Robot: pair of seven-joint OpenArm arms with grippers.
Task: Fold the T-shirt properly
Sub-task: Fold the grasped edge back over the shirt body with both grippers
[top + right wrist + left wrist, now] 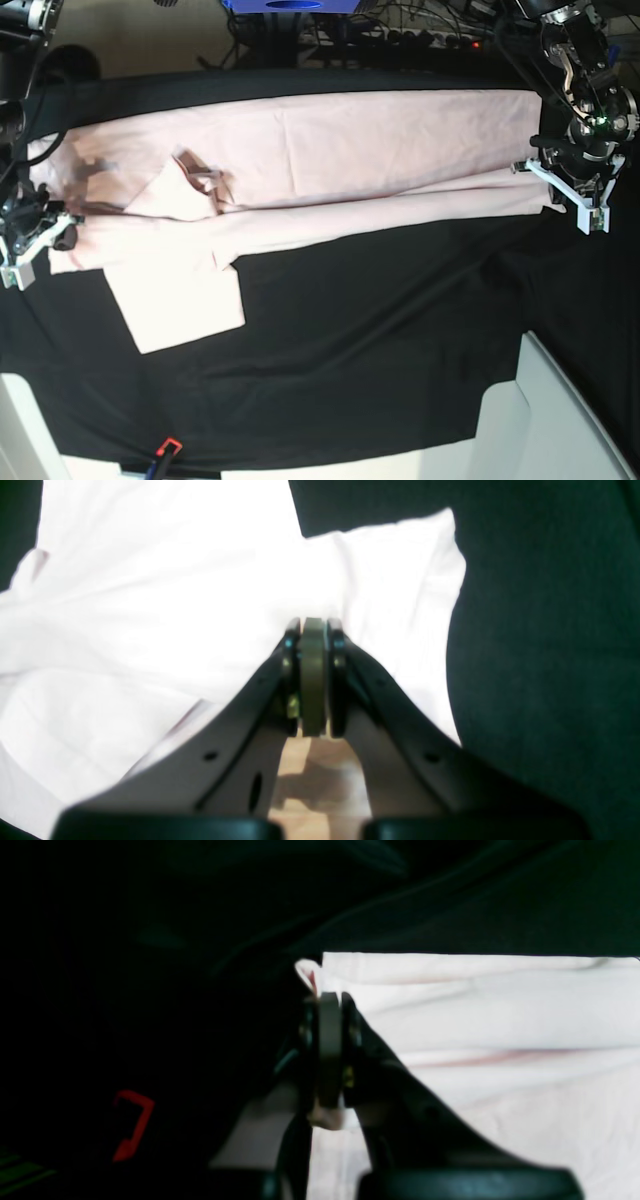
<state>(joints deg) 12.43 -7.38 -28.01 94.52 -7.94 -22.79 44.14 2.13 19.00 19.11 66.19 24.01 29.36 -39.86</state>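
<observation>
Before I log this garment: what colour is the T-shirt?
Pale pink, plain on the side showing; the base view shows the T-shirt best.

This looks like a robotics lab or test bench — a table draped in a black cloth [380, 340], with two robot arms mounted at its ends. Behind the far edge a tangle of cables [400, 35] and a blue piece of equipment [290, 6] sit on the floor — workshop clutter, nothing domestic.

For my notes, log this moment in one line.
pale pink cotton T-shirt: half-folded on black table cloth | left tool: shut on hem | right tool: shut on collar end
</observation>
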